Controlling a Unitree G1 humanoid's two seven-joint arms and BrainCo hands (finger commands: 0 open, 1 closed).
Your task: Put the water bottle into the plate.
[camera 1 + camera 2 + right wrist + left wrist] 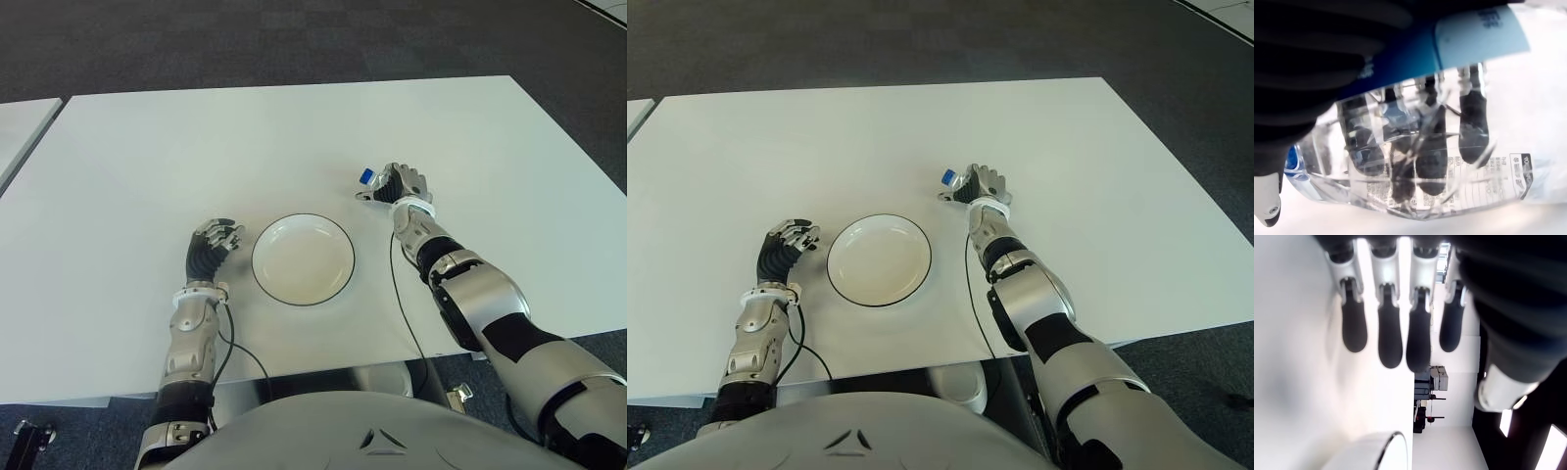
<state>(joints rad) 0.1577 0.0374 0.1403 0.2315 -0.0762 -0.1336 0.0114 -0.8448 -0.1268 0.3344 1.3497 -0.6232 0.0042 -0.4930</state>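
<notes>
A clear water bottle (1415,161) with a blue label and a blue cap (366,176) is in my right hand (397,186), whose fingers are shut around it just to the right of the plate and a little behind it. In the eye views only the cap shows past the fingers. The white plate (303,259) with a dark rim lies on the table between my hands and holds nothing. My left hand (211,245) shows just left of the plate, its fingers (1391,340) loosely curled with nothing in them.
The white table (294,137) stretches far behind the plate and to both sides. A second white table edge (24,122) shows at the far left. Dark carpet lies beyond. A thin black cable (402,304) runs along my right forearm.
</notes>
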